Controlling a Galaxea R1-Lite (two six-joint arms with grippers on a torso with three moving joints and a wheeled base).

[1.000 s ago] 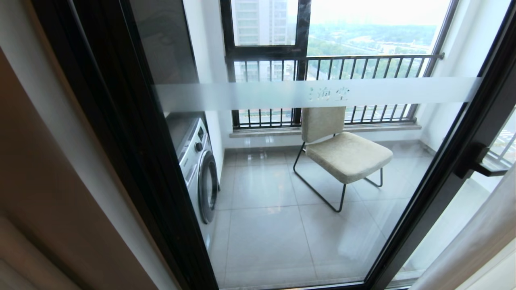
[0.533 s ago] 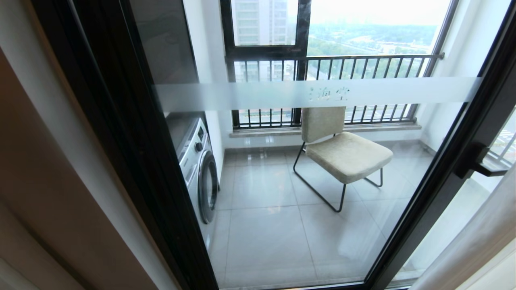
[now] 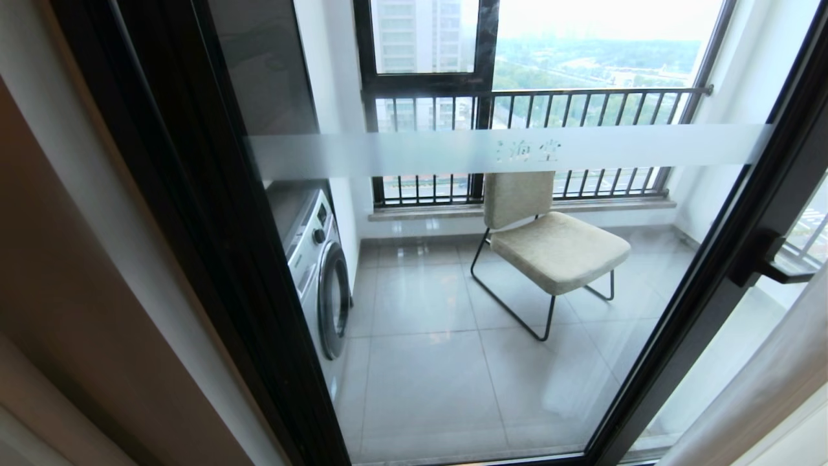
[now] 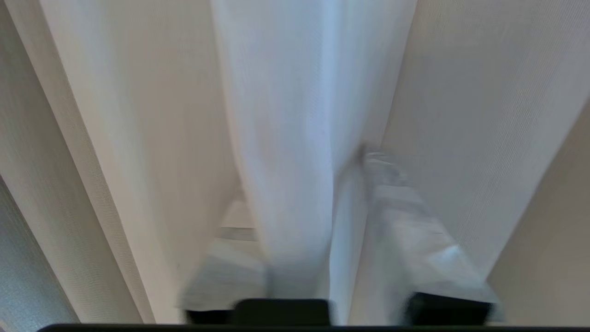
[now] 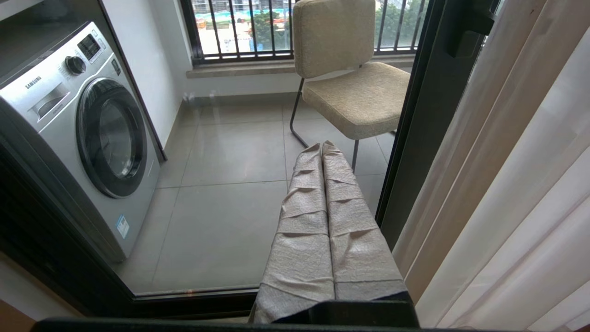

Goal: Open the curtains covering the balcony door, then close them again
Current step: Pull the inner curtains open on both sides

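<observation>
The left gripper (image 4: pixel 304 207) is pressed in among the curtains (image 4: pixel 286 115). Its two wrapped fingers (image 4: pixel 405 221) stand apart, and a fold of the sheer white layer hangs down between them; whether the fingers pinch that fold or only straddle it I cannot tell, as the picture is smeared there. Ribbed beige fabric (image 4: pixel 484 115) closes in on either side of the fold, so the gripper has cloth all round it and no free room in its own view.

The right gripper (image 5: pixel 322 152) hangs in front of the balcony door (image 3: pixel 517 291), its padded fingers pressed flat together with nothing between them. It is just short of the glass and near the door's black frame (image 5: pixel 415 138), with the right-hand bunch of curtains (image 5: pixel 507 184) just beside it.

From the head view neither arm shows. The glass panel is uncovered across nearly its whole width: one stack of drapes (image 3: pixel 65 291) is gathered at the left edge, another (image 3: pixel 763 388) at the lower right corner. A frosted band (image 3: pixel 453 152) with small characters crosses the glass, and the black handle (image 3: pixel 770 262) sits on the right stile, close to the right-hand drapes.

Behind the glass, on the tiled balcony floor (image 3: pixel 420 388), a washing machine (image 3: pixel 320 272) stands against the left wall and a beige chair (image 3: pixel 550 246) on thin black legs stands near the middle, well apart from it. Beyond them is a black-framed window with railing bars (image 3: pixel 537 103).
</observation>
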